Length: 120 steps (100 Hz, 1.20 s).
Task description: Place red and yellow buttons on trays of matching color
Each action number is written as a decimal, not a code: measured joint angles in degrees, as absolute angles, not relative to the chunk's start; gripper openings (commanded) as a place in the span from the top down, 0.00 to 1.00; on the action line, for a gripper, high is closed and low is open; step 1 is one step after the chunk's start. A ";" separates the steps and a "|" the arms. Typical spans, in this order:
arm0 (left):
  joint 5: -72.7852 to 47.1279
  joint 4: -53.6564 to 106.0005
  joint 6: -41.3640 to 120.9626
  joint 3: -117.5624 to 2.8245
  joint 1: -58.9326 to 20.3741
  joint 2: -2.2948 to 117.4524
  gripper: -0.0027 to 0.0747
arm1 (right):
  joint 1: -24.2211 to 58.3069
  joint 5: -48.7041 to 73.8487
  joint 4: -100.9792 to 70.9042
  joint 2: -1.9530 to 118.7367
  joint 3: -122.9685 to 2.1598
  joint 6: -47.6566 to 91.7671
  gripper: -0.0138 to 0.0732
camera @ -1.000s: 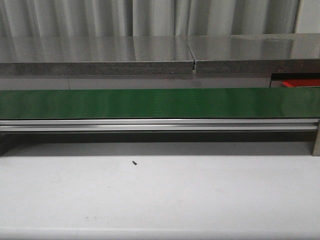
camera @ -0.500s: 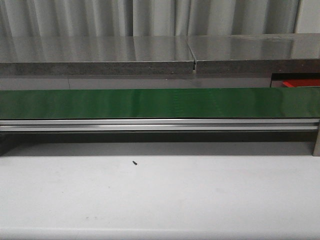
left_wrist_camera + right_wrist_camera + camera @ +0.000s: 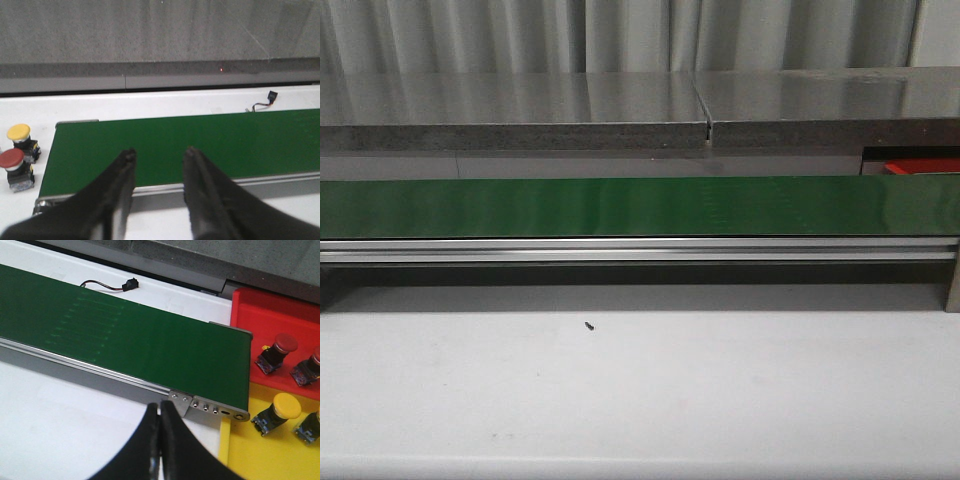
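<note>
- The buttons look like rigid industrial push-buttons: a smooth domed cap on a short neck above a blocky contact body. Each is probably light and stiff, and the rounded cap likely slips under pinching pads, so the squarer body below the cap seems the surer place to grip.
- In the left wrist view a yellow button and a red button stand upright on the white worktop, just off the end of the green belt, at about 9 o'clock from the left tool; the two are close together, the red nearer the camera.
- The left tool hangs over the belt's near edge with its fingers spread moderately wide and nothing between them.
- The right tool has its fingers pressed together, empty (it hovers over bare worktop by the belt's end).
- At about 2 o'clock from the right tool lie a red tray with red-capped buttons standing upright, and a yellow tray with yellow-capped buttons likewise upright.
- The front view shows only the belt and part of the red tray at the right edge, no buttons.
</note>
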<state>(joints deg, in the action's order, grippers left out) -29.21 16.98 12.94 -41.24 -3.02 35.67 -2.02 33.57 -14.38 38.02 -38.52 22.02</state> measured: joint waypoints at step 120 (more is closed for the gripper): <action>-49.79 14.37 6.85 -91.98 21.61 111.48 0.25 | -2.02 33.57 -14.38 38.02 -38.52 21.89 0.92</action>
<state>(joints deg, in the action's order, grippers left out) -49.79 14.37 6.85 -91.98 21.61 111.48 -2.02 33.57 -14.38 38.02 -38.52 21.89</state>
